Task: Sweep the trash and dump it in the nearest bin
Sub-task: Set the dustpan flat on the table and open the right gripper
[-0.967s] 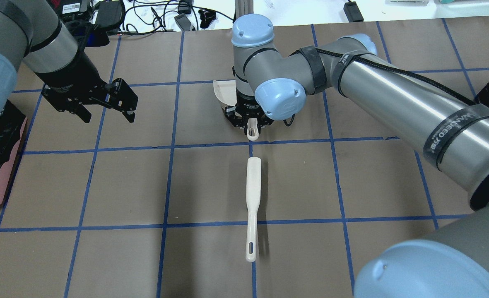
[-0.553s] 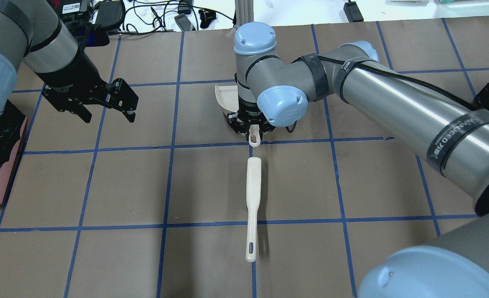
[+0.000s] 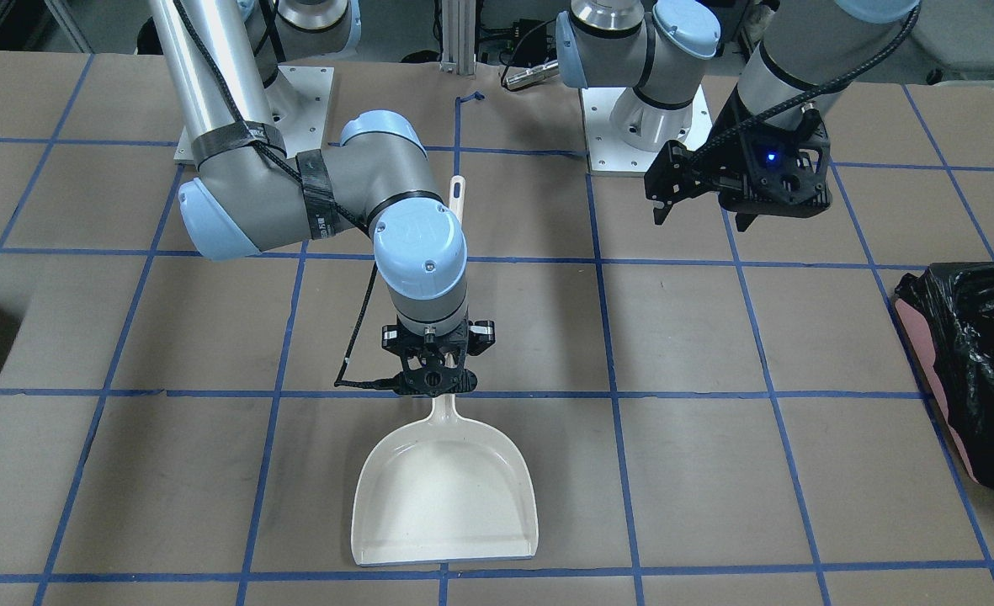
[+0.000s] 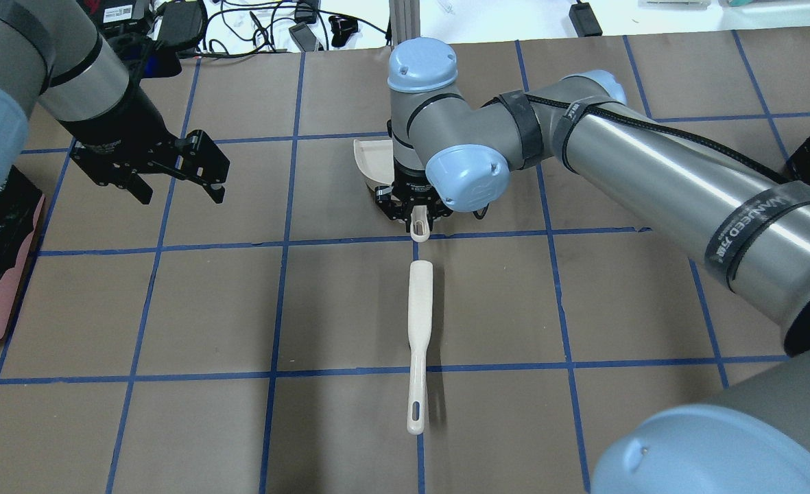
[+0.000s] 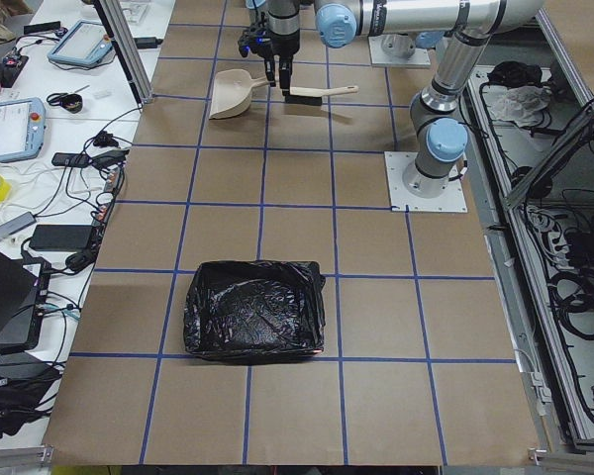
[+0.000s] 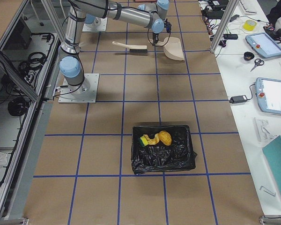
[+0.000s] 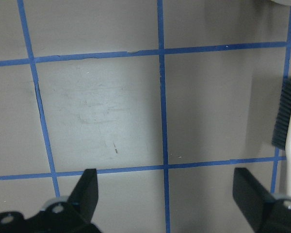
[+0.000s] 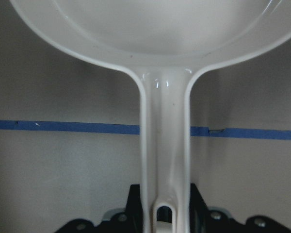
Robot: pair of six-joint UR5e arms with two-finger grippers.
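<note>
the trash (image 6: 155,138) already lay in the black-lined bin (image 6: 178,159) on the robot's right: the brown lump, the yellow sponge and the pale slice, bunched together. so the step in hand looked like setting the tools back down. the right pincer (image 3: 434,383) was closed on the handle of the dustpan (image 3: 446,497), whose pan lay empty and seemingly flat on the surface (image 3: 715,421).

to finish it well, the pan should rest fully on the surface before the fingers part, and the wrist should then lift straight up so the handle is not dragged or flicked. the brush (image 4: 418,322) lay just beyond the handle's end, in line with it but apart, so any retreat toward the robot should go above it.

the left pincer (image 4: 180,192) hung open and empty, well apart from both tools.

against a second before, the right wrist had shifted slightly and the handle's end sat a touch nearer the brush; the brush and left arm had not moved.
</note>
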